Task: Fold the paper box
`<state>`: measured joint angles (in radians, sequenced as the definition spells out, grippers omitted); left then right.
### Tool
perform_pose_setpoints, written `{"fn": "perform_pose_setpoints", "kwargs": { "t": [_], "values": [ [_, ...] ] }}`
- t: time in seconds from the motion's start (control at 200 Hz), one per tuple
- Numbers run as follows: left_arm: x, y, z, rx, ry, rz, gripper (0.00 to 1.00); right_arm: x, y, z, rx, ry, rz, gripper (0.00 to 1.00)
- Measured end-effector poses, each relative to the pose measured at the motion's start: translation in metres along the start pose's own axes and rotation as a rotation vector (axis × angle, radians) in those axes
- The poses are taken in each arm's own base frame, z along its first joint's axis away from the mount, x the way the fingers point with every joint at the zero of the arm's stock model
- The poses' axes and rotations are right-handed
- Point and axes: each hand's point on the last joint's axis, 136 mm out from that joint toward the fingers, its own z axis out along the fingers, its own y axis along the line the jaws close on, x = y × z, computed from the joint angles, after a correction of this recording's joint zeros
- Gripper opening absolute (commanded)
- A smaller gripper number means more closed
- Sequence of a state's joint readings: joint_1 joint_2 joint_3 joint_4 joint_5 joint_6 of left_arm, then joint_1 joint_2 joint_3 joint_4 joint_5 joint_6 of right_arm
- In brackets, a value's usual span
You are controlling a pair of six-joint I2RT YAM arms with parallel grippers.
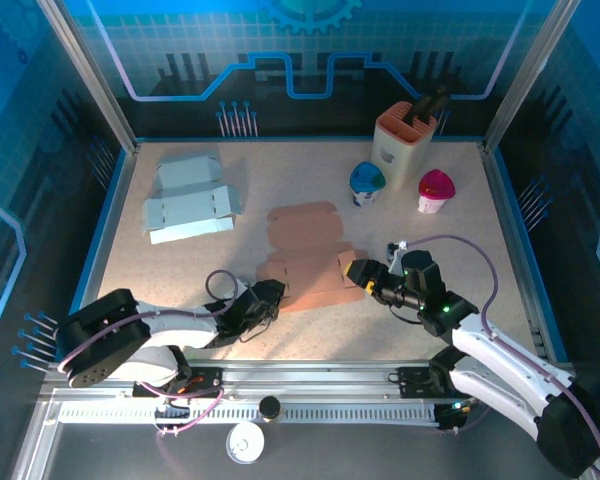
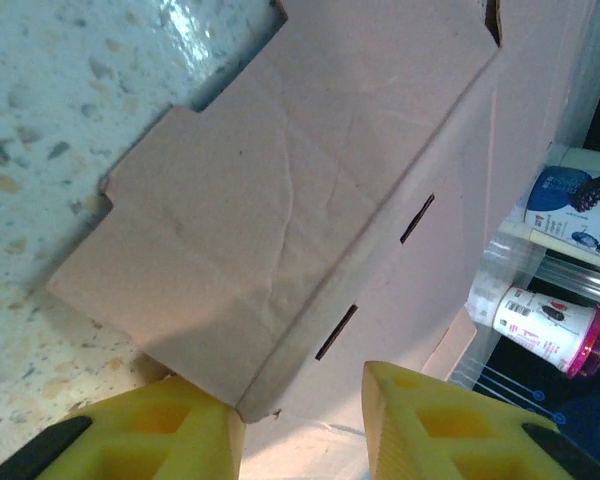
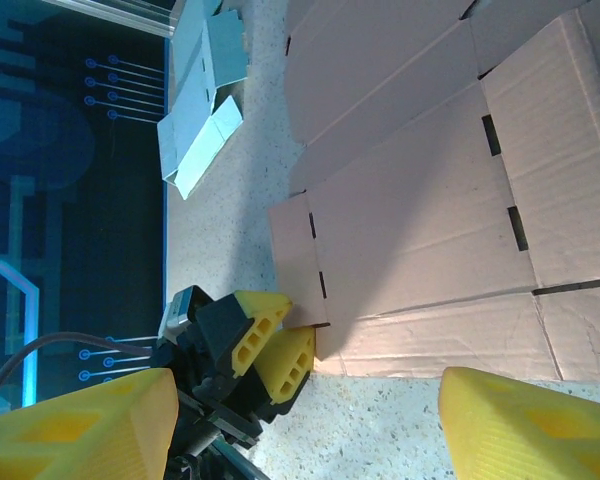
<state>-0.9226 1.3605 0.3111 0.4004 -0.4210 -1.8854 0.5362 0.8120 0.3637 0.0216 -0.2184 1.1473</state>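
Note:
The paper box (image 1: 305, 255) is a flat brown cardboard blank lying mid-table. My left gripper (image 1: 270, 295) is at its near-left corner. In the left wrist view the raised flap of the box (image 2: 280, 200) has its corner between the yellow fingers; it touches the left finger (image 2: 180, 430), with a gap to the right one, so my left gripper (image 2: 300, 400) is open. My right gripper (image 1: 358, 270) hovers at the box's right edge, open wide with nothing between its fingers (image 3: 80, 420). The right wrist view looks across the box (image 3: 430, 200) to the left gripper (image 3: 280, 340) at the flap corner.
A light blue flattened box (image 1: 185, 200) lies at the back left. At the back right stand an orange holder (image 1: 404, 135), a blue cup (image 1: 366, 183) and a pink cup (image 1: 435, 190). Blue rails border the table on both sides.

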Motion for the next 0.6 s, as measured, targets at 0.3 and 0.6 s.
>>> {"fn": "perform_pose_setpoints", "kwargs": {
  "t": [0.3,0.6],
  "values": [
    [-0.004,-0.002,0.0,0.012,-0.023,0.003,0.08,0.0,-0.002,0.002,-0.005,-0.003,0.006,0.67],
    [-0.002,-0.017,-0.005,0.064,-0.015,0.015,0.0,0.028,-0.011,0.017,-0.002,0.043,0.042,0.64]
  ]
}}
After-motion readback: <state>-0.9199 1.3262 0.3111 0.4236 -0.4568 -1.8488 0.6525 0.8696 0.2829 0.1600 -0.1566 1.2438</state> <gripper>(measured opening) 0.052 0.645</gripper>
